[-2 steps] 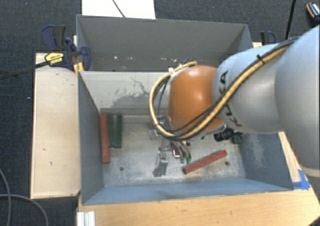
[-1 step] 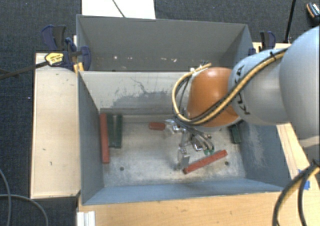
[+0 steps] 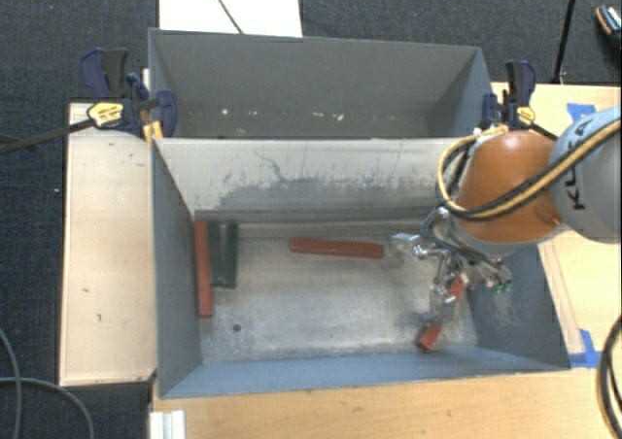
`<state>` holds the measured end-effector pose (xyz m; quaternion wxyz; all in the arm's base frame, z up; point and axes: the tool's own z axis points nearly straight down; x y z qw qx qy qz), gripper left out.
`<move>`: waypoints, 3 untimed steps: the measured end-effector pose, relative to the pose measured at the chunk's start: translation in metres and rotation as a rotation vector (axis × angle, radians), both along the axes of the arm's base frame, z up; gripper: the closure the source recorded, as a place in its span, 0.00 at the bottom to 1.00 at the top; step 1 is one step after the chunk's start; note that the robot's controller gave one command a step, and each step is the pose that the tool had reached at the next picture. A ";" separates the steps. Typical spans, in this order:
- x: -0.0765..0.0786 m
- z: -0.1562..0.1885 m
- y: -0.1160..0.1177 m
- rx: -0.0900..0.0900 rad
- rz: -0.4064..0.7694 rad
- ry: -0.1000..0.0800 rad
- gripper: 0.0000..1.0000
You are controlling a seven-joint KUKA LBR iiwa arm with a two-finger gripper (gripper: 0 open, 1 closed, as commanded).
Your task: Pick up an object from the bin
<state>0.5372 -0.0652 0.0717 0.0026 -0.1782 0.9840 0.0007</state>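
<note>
Pincer (image 3: 444, 305) low at near right of bin (image 3: 292, 167), grip state unreadable, partly hidden red bar (image 3: 428, 336) just beside, long red bar (image 3: 335, 248) farther left

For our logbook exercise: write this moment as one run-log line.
claw: over partly hidden red bar | place: bin, lower right | apart: long red bar, centre

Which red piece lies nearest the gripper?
The partly hidden red bar at front right, just below the gripper; the mid-bin red bar and the left-wall red bar are farther off.
</note>
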 end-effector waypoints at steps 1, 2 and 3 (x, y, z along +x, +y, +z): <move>0.010 0.053 0.074 0.002 -0.122 -0.003 0.00; 0.049 -0.004 0.033 -0.002 -0.136 0.000 0.00; 0.056 -0.001 0.087 0.001 0.039 -0.002 0.00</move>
